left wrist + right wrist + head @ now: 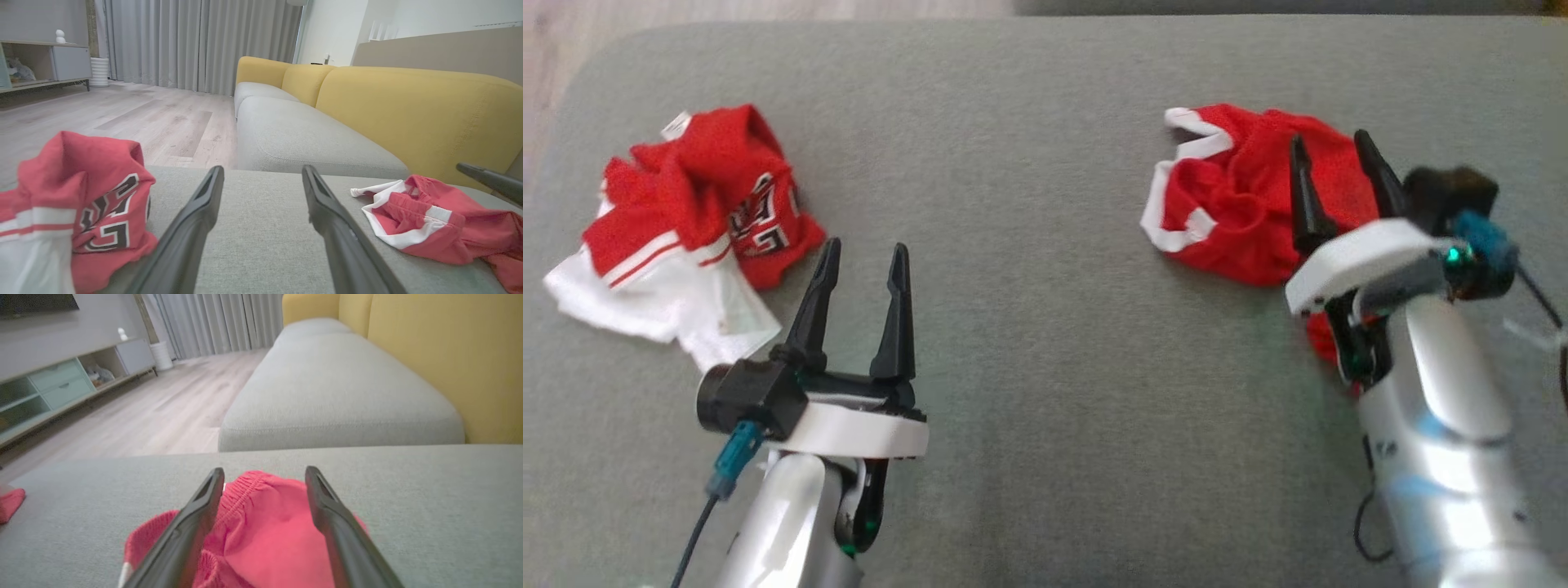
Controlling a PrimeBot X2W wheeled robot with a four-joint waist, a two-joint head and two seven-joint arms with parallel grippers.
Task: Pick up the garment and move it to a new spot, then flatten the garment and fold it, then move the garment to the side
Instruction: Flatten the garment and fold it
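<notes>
1. Standing by the sofa, I see the red shorts (pixel 1241 196) crumpled on the right part of the grey cushion (pixel 1029 343). They are well apart from the red-and-white jersey (pixel 698 188) bunched at the left.
2. The right gripper (pixel 1328 137) hangs over the shorts, its fingers apart and straddling a raised fold. The left gripper (pixel 867 243) sits just beside the jersey, fingers apart and empty.
3. The likely slip is a shallow pinch. If the fingers close on only the top fold, the rest could drag or slide free on the lift. Going too deep could catch the cushion's cover too.
4. The heap runs diagonally, from the white trim at the far left towards the robot's right wrist. A gathered waistband lies at the far side between the right fingers. The wrist hides the near end, so I can't say where the legs point.
</notes>
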